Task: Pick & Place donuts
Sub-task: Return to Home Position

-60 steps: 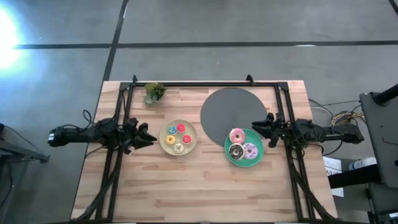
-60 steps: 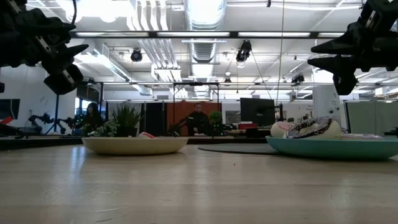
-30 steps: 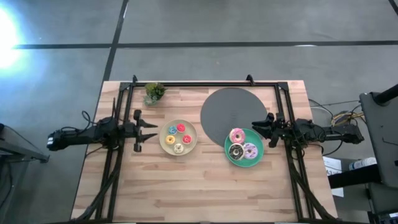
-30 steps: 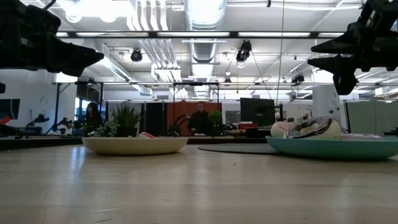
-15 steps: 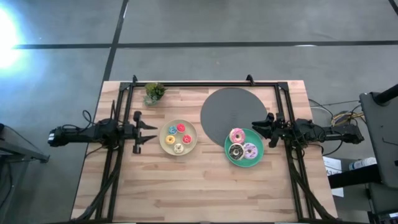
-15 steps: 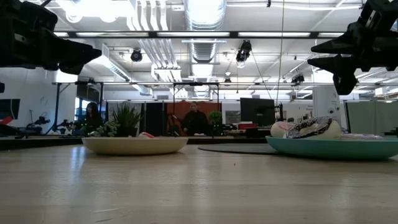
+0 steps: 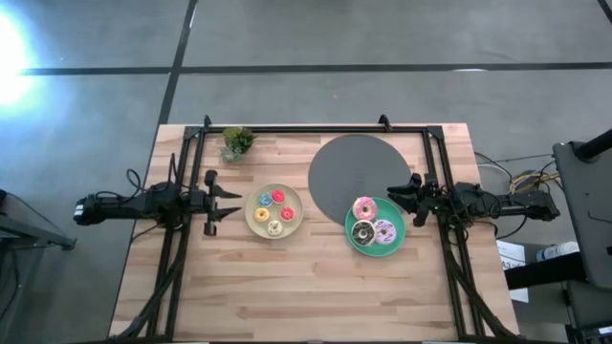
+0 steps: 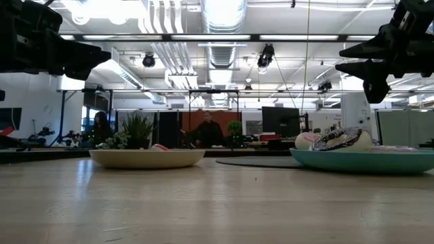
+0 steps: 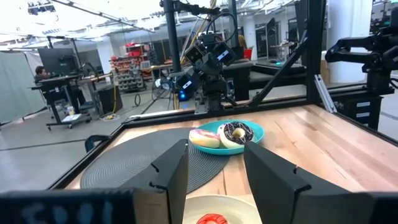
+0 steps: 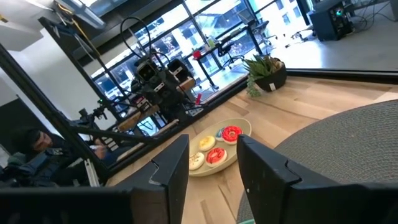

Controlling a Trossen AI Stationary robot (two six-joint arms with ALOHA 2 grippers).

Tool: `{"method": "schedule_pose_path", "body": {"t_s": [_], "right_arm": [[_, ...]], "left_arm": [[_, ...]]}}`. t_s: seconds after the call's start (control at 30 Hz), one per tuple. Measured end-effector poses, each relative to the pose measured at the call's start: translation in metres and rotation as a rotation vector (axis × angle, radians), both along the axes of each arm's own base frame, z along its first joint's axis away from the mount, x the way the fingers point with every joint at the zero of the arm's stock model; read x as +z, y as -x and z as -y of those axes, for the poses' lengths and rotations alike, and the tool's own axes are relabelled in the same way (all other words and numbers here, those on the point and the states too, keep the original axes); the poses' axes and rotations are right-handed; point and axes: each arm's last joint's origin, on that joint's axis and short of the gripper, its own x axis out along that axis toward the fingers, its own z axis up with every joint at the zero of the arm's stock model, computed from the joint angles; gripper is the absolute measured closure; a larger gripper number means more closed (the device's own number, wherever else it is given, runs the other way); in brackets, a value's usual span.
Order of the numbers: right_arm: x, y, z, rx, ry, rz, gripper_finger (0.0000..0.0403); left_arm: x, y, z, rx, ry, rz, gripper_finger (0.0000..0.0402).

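1. High view: bright and even, white glare on the floor (image 7: 19, 57) at the left edge
2. Low view: ceiling lights (image 8: 224, 13) turn left gripper (image 8: 102, 59) and right gripper (image 8: 342, 59) into black silhouettes
3. Right wrist view: windows (image 10: 205, 31) glow pale

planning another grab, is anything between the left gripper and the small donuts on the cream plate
Nothing visible. The open left gripper hangs beside the round cream plate, only bare wooden table between it and the small toy ring donuts there.

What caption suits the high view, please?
Donuts sorted onto cream plate and teal plate; left gripper and right gripper open alongside.
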Motion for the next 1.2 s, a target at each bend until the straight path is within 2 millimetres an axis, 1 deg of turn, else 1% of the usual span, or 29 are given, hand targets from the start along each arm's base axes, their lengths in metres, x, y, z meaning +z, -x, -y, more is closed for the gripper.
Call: {"method": "schedule_pose_path", "body": {"t_s": [0.27, 0.37, 0.5, 0.73, 0.97, 1.2], "right_arm": [[0.000, 0.000, 0.000, 0.000, 0.006, -0.002, 0.0279], [0.000, 0.000, -0.001, 0.004, 0.067, -0.011, 0.0275], [0.003, 0.002, -0.005, 0.048, 0.195, -0.006, 0.0270], [0.003, 0.002, -0.012, 0.177, 0.532, -0.017, 0.0270], [-0.001, 0.001, -0.010, 0.163, 0.708, -0.079, 0.0280], [-0.001, 0.001, -0.006, 0.129, 0.667, -0.088, 0.0274]], "left_arm": [[0.000, 0.000, 0.000, 0.000, 0.000, 0.001, 0.0271], [0.000, 0.000, 0.000, 0.000, 0.000, 0.002, 0.0271], [0.000, 0.000, 0.000, 0.000, 0.000, 0.003, 0.0271], [0.000, 0.000, 0.000, -0.001, 0.000, 0.000, 0.0271], [0.000, 0.000, 0.000, -0.001, 0.000, -0.004, 0.0271], [-0.001, 0.000, 0.000, -0.001, 0.000, -0.009, 0.0271]]}}
